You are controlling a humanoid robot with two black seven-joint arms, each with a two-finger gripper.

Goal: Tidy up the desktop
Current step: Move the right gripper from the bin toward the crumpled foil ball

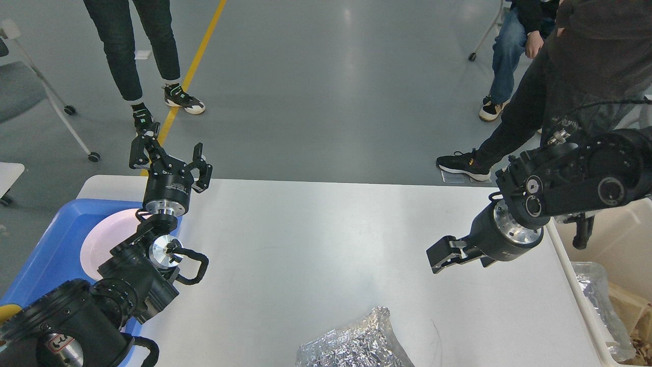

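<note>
In the head view, the desktop (316, 244) filled the middle of the scene, a wide white top with rounded corners stretching from the blue tray (48, 250) at its left end to the cream bin (619, 239) at its right. The left gripper (170, 158) stood raised over the far left corner of the desktop, just beyond the tray, its two fingers spread wide apart with nothing between them. A pale pink plate (104, 242) lay in the tray, partly hidden behind the left arm. The right gripper (440, 257) hung above the right part of the desktop, pointing toward the middle and seen from the side, so that I could not tell whether its fingers were parted or closed; nothing showed in its hold. A crumpled silver foil bag (354, 341) lay on the near edge of the desktop, well apart from both grippers. More foil (596, 300) lay inside the bin. People's legs and shoes stood on the grey floor (326, 92) beyond the table.
</note>
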